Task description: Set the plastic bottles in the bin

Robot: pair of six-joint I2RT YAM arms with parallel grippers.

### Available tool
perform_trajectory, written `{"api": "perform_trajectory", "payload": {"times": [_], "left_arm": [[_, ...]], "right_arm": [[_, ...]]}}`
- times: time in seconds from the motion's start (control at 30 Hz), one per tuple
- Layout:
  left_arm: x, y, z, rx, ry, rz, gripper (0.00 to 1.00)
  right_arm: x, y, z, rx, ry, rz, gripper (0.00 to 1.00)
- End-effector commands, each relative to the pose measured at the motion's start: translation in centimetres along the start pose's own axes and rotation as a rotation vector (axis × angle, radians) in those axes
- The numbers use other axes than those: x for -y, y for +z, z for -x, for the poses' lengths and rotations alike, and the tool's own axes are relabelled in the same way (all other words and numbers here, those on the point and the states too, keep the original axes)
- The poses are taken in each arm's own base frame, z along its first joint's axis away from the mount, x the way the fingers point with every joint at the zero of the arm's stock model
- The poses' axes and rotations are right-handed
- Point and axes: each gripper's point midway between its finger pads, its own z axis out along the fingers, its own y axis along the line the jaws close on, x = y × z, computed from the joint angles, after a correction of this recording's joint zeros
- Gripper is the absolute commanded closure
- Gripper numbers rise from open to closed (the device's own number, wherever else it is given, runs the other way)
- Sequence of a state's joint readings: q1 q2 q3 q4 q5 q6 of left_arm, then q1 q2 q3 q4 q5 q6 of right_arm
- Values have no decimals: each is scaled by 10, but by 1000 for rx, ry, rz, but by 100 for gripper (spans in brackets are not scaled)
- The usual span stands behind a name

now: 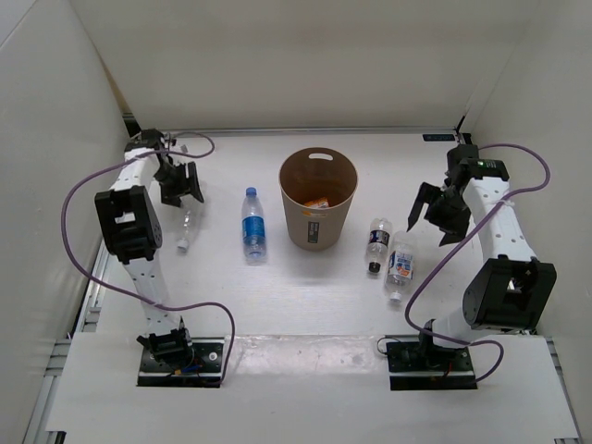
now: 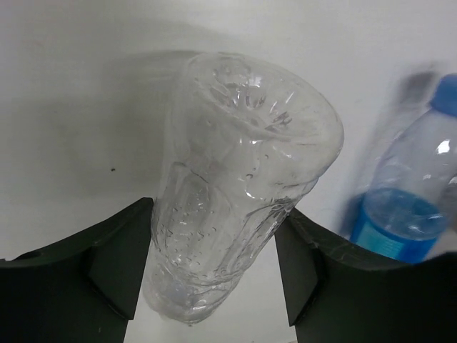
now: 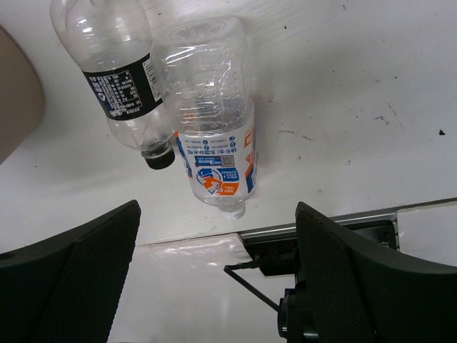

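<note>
Left gripper (image 2: 214, 239) pinches the clear bottle (image 2: 243, 164) at lower centre; its thin, slick wall may buckle and squirt free when lifted.

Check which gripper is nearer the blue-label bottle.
Left. The left gripper is closed around the unlabelled bottle, which lies right beside the blue-label bottle. The right gripper hangs open on the far side of the bin.
</note>
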State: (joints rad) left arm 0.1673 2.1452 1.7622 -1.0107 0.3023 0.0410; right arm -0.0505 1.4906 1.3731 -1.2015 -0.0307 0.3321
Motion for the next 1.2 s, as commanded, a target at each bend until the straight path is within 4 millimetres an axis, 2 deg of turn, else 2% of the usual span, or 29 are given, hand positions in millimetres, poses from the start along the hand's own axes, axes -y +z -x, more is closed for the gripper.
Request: {"api": "perform_trajectory", "payload": {"times": [0.0,0.03,0.1,0.13,0.2,0.27,0.3,0.37,0.4,0.43,0.47,0.5,0.53,0.57,0.6,0.67,0.7,0.73,0.77,0.8,0.87,0.9,1.0,1.07,1.1,1.13,1.17], "left_arm": [[31,-80,93,358,-1,-26,45],[36,-88,105,395,5,-26,47],[49,-123,144,526,4,-36,48],[57,-130,153,556,9,-46,50],[77,-169,183,703,15,-82,50],[94,-196,192,784,6,-124,50],[105,-216,211,895,11,-167,50],[137,-246,209,974,37,-245,50],[152,-267,219,1066,78,-278,51],[167,-287,216,1111,113,-295,51],[195,-291,213,1123,159,-334,52],[205,-304,213,1152,159,-360,53],[224,-312,211,1175,184,-393,53],[251,-319,203,1188,211,-427,53],[262,-327,200,1207,231,-448,53],[305,-362,191,1301,300,-538,53],[322,-360,188,1298,318,-572,53],[338,-392,181,1360,340,-621,53],[350,-384,181,1335,328,-658,53],[375,-388,168,1325,349,-716,53],[395,-400,150,1329,368,-767,53],[418,-403,133,1315,393,-830,53],[442,-389,109,1234,405,-902,53],[449,-388,99,1204,391,-933,51],[451,-378,94,1163,390,-942,51],[456,-380,85,1149,392,-954,51],[454,-372,81,1113,379,-934,51]], "right_arm": [[-4,0,-2,4,-18,19,10],[-6,0,-3,4,-26,21,10],[-7,0,-3,5,-32,21,10],[-11,0,-4,5,-47,26,10],[-12,1,-4,7,-55,23,10],[-12,2,-4,8,-61,18,10],[-18,3,-8,6,-94,20,10],[-19,2,-9,6,-109,13,10],[-20,3,-10,5,-116,10,10],[-20,3,-13,0,-119,10,10],[-20,2,-12,9,-121,10,10],[-21,2,-15,6,-128,9,10],[-21,2,-17,4,-128,10,10],[-20,3,-19,-3,-129,7,10],[-19,2,-22,-8,-132,7,10],[-18,4,-26,-18,-137,3,10],[-18,2,-28,-12,-142,2,10],[-20,2,-30,-15,-151,2,10],[-20,4,-33,-21,-164,-4,10],[-20,4,-35,-23,-170,-5,10],[-23,5,-38,-32,-187,-5,10],[-22,4,-39,-31,-188,-5,10],[-21,4,-40,-29,-188,-6,10],[-22,5,-41,-29,-191,-3,10],[-23,6,-42,-29,-194,-3,10],[-23,6,-43,-30,-191,-4,10],[-23,6,-43,-31,-194,-2,10]]}}
